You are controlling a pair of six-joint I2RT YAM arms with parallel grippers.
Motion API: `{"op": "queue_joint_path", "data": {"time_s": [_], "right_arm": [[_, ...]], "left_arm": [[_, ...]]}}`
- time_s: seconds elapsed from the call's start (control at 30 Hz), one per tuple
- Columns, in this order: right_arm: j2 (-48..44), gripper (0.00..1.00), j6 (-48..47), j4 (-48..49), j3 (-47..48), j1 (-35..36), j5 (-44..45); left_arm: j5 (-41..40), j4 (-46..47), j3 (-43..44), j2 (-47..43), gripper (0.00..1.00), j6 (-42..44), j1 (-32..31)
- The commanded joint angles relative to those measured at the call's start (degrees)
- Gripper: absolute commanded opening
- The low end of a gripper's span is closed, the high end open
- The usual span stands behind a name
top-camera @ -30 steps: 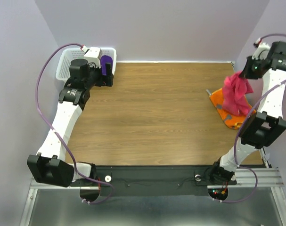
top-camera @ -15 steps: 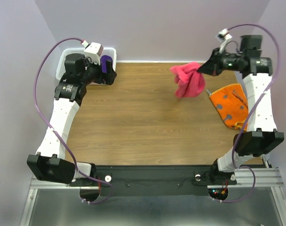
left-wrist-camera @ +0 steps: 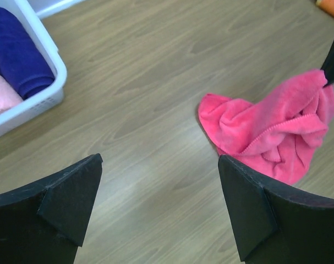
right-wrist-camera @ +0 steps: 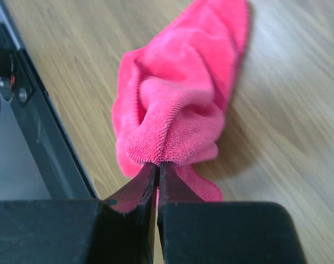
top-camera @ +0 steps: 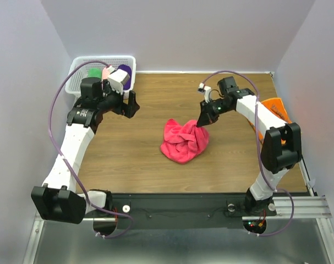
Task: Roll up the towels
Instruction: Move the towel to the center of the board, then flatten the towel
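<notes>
Downward, right tool (top-camera: 200, 125) on pink towel (top-camera: 181, 144)

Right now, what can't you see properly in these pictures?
- Orange towel: top view, mostly behind the right arm; its print is unreadable. Left wrist view shows only a sliver, cut by the top edge.
- Basket: top view, the left arm covers part of the purple roll; left wrist view cuts the basket at the edge.
- Hot-pink towel: right wrist view, the pinched bit is hidden inside the shut right hand.
</notes>
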Motion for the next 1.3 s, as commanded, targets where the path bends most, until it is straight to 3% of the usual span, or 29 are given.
{"op": "queue_joint_path", "data": {"time_s": [0.0, 0.07, 0.2, 0.23, 0.33, 0.37, 0.43, 0.53, 0.7, 0.97, 1.17, 1.27], "right_arm": [[-4.52, 0.01, -3.08, 5.19, -3.66, 7.26, -1.1], [-6.1, 0.01, -4.31, 7.29, -9.98, 12.27, -0.57], [-8.39, 0.05, -6.34, 8.79, -16.68, 15.8, 0.4], [-8.83, 0.16, -6.25, 8.71, -17.21, 15.8, 0.75], [-13.48, 0.33, -5.73, 8.35, -18.88, 15.71, 5.4], [-14.8, 0.47, -4.59, 8.35, -19.06, 15.71, 8.02], [-18.58, 0.6, -3.36, 8.35, -19.06, 15.54, 9.97], [-20.34, 0.6, -1.51, 8.62, -17.75, 12.82, 11.83], [-12.19, 0.56, 2.27, 8.62, -12.3, -0.27, 5.85], [0.91, 0.49, 6.05, 9.58, -6.76, -1.51, 5.76], [4.7, 0.51, 7.19, 14.4, -2.19, -1.6, 7.6], [7.68, 0.53, 6.93, 17.05, 2.11, -1.43, 6.38]], "left_arm": [[2.75, 0.57, -1.72, 0.91, 0.99, 2.36, 0.8], [4.24, 0.75, -2.24, 3.64, 0.96, 1.75, 0.89], [4.69, 1.46, -1.81, 10.05, 0.88, 1.04, 0.54], [5.99, 1.11, -1.2, 11.64, 0.87, 1.82, -0.16], [3.73, 0.75, 1.44, 17.17, 0.87, 4.11, -2.7], [3.46, 0.92, 3.01, 20.23, 0.86, 4.29, -4.28], [3.19, 1.63, 4.86, 23.5, 0.84, 3.33, -5.43], [4.33, 2.24, 8.91, 29.92, 0.8, 2.62, -7.54], [3.54, 5.14, 12.78, 37.57, 0.75, 1.74, -11.76], [2.13, 5.94, 21.21, 47.67, 0.62, 0.95, -15.02], [6.61, 3.38, 23.69, 50.59, 0.39, 1.31, -15.63], [9.07, 3.83, 22.11, 47.1, 0.47, -0.36, -13.54]]}}
